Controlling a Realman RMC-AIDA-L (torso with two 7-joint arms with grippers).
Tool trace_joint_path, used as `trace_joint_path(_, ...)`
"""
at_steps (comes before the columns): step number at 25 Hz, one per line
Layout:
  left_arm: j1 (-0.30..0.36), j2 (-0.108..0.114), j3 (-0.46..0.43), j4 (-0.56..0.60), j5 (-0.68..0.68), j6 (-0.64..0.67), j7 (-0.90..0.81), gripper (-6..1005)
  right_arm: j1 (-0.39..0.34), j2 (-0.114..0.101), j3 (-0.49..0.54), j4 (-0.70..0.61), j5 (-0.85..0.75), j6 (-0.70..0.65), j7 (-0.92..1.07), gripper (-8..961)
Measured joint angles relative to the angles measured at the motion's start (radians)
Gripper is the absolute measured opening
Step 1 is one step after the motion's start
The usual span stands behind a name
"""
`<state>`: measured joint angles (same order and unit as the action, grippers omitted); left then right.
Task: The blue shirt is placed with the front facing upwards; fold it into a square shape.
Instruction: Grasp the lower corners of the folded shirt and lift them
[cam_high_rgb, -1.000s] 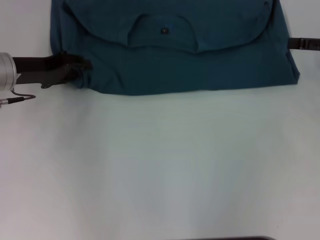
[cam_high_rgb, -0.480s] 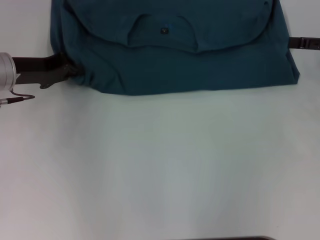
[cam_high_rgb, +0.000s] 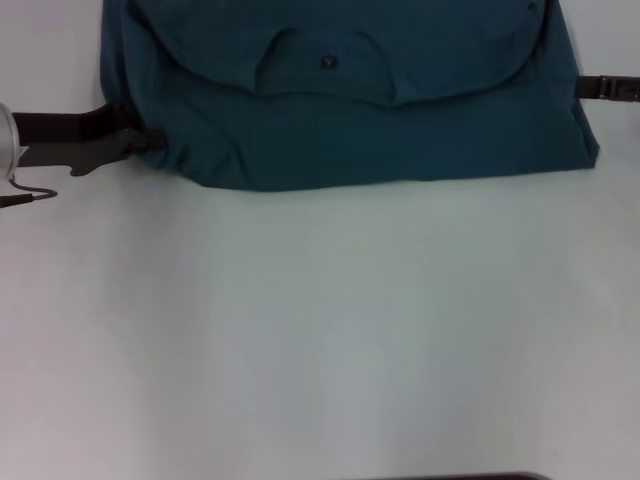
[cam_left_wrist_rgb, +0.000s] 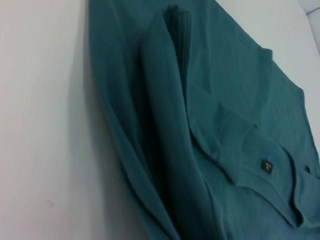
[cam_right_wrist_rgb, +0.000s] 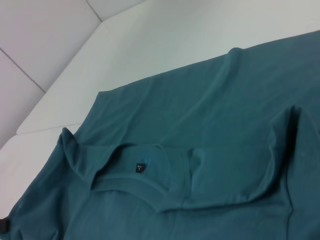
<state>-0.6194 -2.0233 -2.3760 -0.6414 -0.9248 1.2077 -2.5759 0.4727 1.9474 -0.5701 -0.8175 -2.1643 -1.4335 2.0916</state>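
The left claw is at the shirt: a second ago its tip was pressed into the near corner of the fabric, and it is now sitting just at that corner's edge, with the arm sliding off toward the frame's border. Whether its fingers are parted or closed, I cannot tell. The corner beside it is staying bunched and wrinkled. The right claw is showing only as a dark tip at the shirt's opposite side, unmoved; its state cannot be told either. The shirt is lying folded across the far end of the desk, collar and neck label facing up. Judgement: whether the near corner is gripped cannot be told, and further folding remains before a square.
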Motion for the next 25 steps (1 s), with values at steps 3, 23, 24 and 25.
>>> trace_joint_path(3, 0.018, 0.004, 0.0, -0.039, 0.003, 0.035, -0.005, -1, 0.005, -0.016, -0.016, -0.005, -0.022, -0.026, 0.056, 877)
trace_joint_path(23, 0.02, 0.01, 0.003, -0.113, 0.05, 0.078, 0.033, 0, 0.106, -0.072, -0.026, 0.0, -0.286, -0.053, 0.303, 863)
trace_joint_path(24, 0.019, 0.009, 0.003, -0.114, 0.05, 0.078, 0.035, 0, 0.108, -0.065, -0.026, 0.0, -0.287, -0.036, 0.294, 862)
trace_joint_path(25, 0.019, 0.008, 0.003, -0.115, 0.05, 0.078, 0.036, 0, 0.111, -0.059, -0.025, 0.001, -0.287, -0.02, 0.287, 861)
